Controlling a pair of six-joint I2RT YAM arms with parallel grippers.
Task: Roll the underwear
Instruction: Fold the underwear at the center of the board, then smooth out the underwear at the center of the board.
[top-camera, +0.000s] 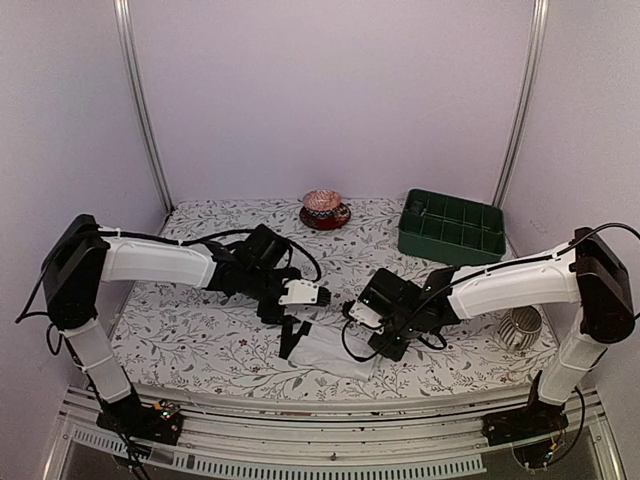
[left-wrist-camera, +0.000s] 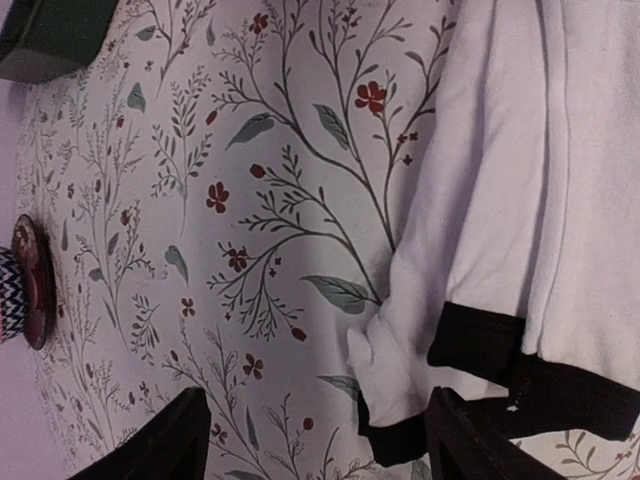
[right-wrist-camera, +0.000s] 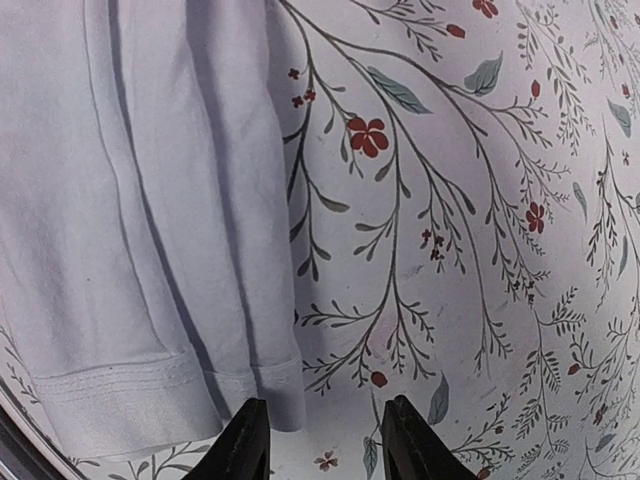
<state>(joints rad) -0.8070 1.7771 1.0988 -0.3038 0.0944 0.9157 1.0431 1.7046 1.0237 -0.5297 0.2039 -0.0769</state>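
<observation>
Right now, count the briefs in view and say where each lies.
1 clear: the white brief with black trim, at the middle of the table's near edge. A striped thing by the right arm is a rigid, cup-like object, not another.

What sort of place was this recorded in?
Probably a lab test booth, not a home: bare white walls with metal corner posts, two robot arms mounted along the near edge, and staged props, a green tray and white briefs, on a floral tablecloth.

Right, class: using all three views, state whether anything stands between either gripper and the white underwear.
Nothing visible does. The left gripper and right gripper hang open over opposite edges of the white underwear; the green tray sits far back on the table.
</observation>
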